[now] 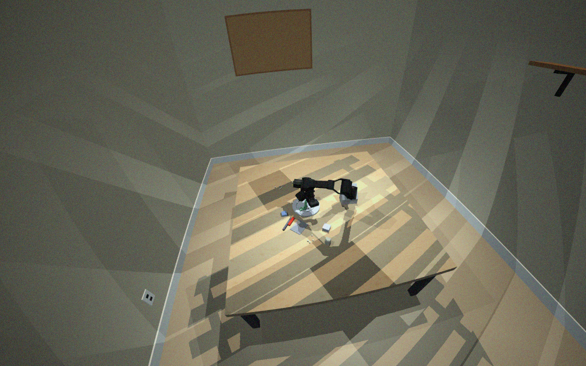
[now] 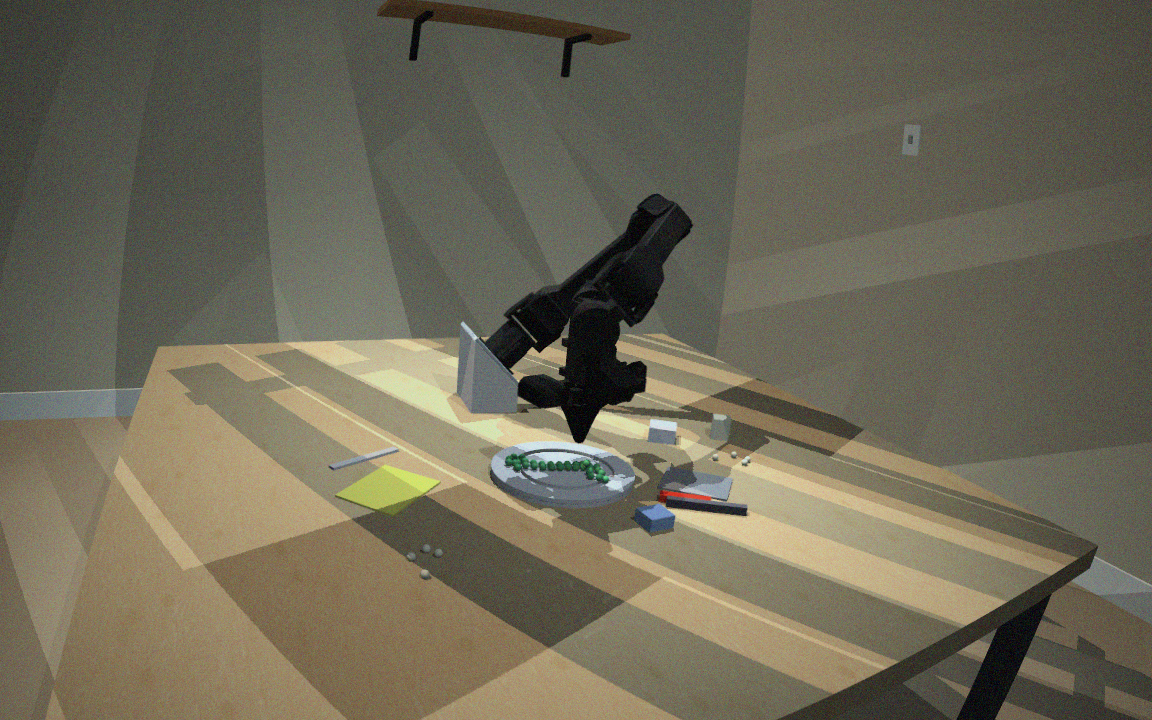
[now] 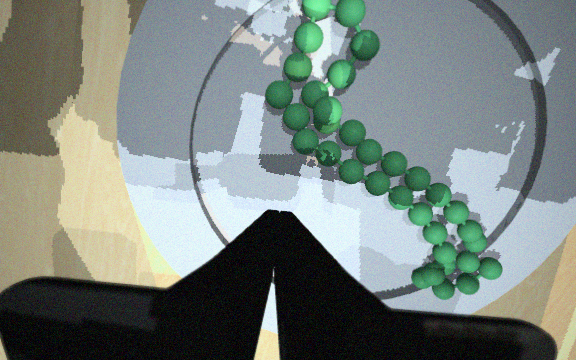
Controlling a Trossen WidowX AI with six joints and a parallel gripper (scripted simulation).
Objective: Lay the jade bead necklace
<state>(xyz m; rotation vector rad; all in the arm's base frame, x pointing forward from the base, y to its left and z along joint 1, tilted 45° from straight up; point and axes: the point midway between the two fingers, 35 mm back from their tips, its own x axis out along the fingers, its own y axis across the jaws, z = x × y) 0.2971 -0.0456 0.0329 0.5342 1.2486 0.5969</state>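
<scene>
The jade bead necklace [image 3: 368,150] [image 2: 559,465] [image 1: 303,207] lies doubled in a loose line across the middle of the round grey bead board [image 3: 168,100] [image 2: 555,487] [image 1: 312,208]. It crosses the thin ring groove [image 3: 195,120] and one end bunches near the groove at the lower right of the wrist view. My gripper [image 3: 277,222] [image 2: 579,437] hangs a little above the board's edge. Its fingers are shut tip to tip with nothing between them, clear of the beads.
A yellow sheet [image 2: 386,488] and a grey strip [image 2: 363,458] lie left of the board. A blue block [image 2: 653,517], a red and black tool [image 2: 701,501], a grey pad [image 2: 696,483], two small blocks [image 2: 662,431] and loose beads [image 2: 423,557] lie around. A grey wedge [image 2: 480,376] holds the arm's base.
</scene>
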